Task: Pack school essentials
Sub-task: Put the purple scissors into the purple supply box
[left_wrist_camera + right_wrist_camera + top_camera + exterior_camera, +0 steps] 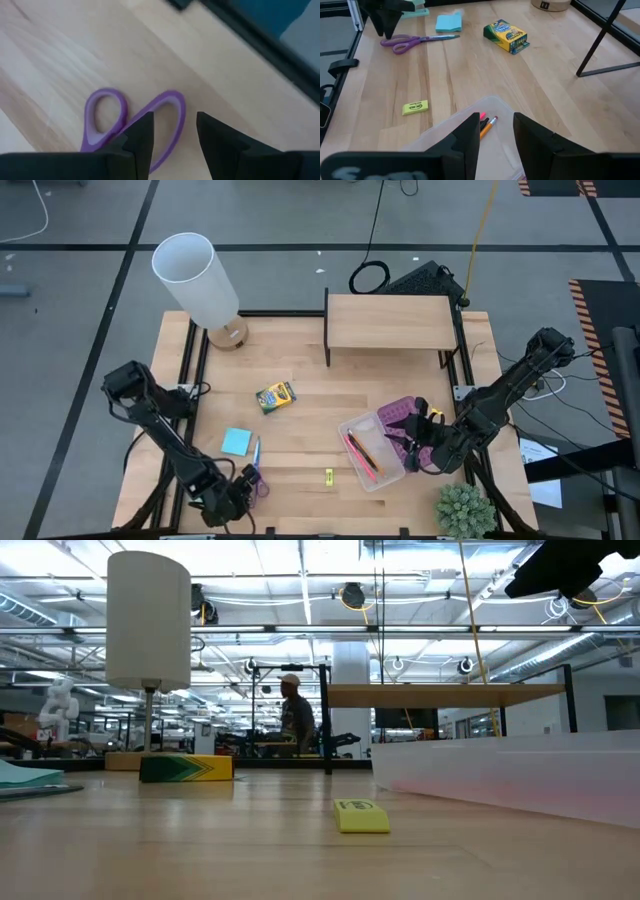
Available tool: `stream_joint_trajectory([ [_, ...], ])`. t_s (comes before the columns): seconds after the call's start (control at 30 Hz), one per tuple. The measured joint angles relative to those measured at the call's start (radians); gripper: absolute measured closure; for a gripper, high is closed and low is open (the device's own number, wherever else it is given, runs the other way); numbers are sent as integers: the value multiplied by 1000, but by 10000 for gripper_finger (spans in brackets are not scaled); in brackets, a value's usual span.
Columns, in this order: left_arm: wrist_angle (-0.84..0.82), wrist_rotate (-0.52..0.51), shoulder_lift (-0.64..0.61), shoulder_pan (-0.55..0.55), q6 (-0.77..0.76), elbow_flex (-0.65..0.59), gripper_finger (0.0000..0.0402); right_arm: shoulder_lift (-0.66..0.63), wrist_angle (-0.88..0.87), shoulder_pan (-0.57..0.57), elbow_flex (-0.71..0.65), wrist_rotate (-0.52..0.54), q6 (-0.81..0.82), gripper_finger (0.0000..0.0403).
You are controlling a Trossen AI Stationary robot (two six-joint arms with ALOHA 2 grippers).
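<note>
Left gripper (174, 131) (fingers parted, gripping nothing) hovers over the purple-handled scissors (131, 120).

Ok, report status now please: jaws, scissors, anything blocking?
Left gripper open, above scissors handles. Right gripper open over clear box. Nothing blocking.

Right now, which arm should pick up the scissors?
Left. Its gripper hangs open right over the scissors' purple handles. The right gripper is across the table, above the clear box.
</note>
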Motion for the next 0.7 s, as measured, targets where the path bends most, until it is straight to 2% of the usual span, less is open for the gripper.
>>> stream_joint_trajectory([
  [0.33, -45, 0, 48, 1, 61, 4, 255, 0, 0, 0, 0, 0, -1, 289],
  [0.7, -6, 24, 51, 27, 126, 1, 380, 0, 0, 0, 0, 0, -19, 289],
])
